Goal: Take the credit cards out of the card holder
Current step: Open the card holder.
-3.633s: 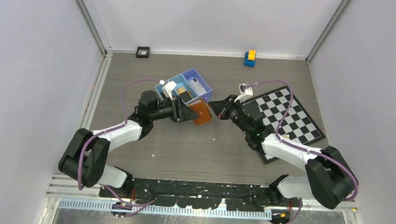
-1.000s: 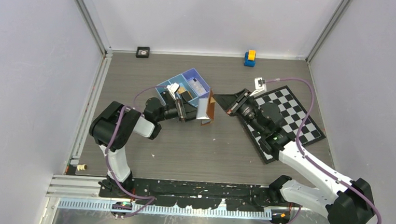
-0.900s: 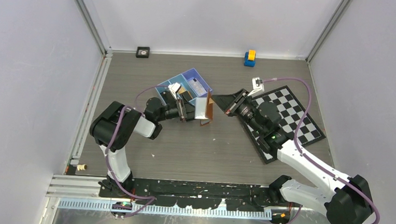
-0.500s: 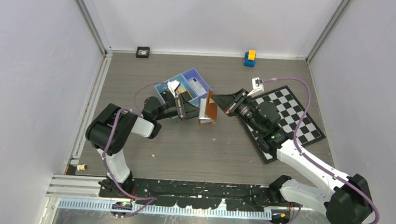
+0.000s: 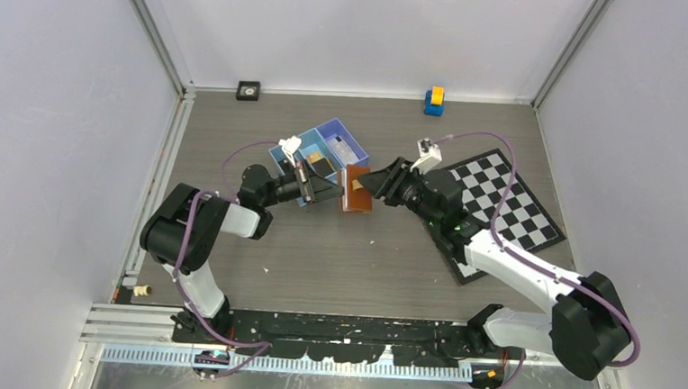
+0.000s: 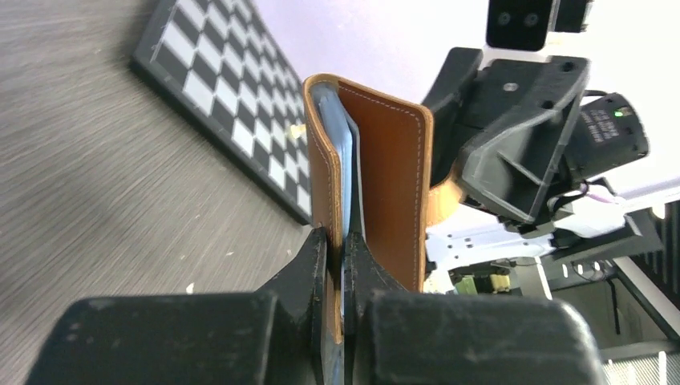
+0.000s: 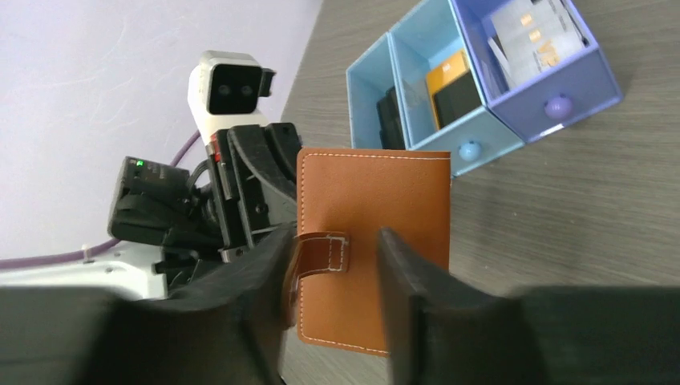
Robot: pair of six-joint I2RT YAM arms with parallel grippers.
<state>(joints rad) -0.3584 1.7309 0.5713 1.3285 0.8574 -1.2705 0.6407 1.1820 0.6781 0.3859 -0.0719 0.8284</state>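
Left gripper [image 6: 338, 257]: fingers pressed together on one leaf of the card holder, with a pale blue edge caught in the same pinch.
Card holder [image 6: 383, 176]: brown, held up on edge between the two grippers, just beside the near right corner of the blue tray [image 7: 497, 132]; leaves slightly ajar.
Credit cards [image 6: 346, 176]: pale blue edges showing between the leaves; none is drawn out of the holder.
Strap clasp [image 7: 322, 255]: lies across the outer face turned away from the tray; whether it is fastened cannot be told.
Right gripper [image 7: 333, 273]: fingers spread on either side of the strap, not clamped on it; it comes in from the side away from the tray.
Chequered board [image 5: 502, 200]: flat on the table [image 5: 363, 259], well to the right of the tray.
Step in hand: probably the opening, one arm steadying the holder while the other lets go of it.
Progress: early, judging by the cards inside.
Next move: likely the right fingers back off without dragging the holder free, then close on it again as the left lets go.
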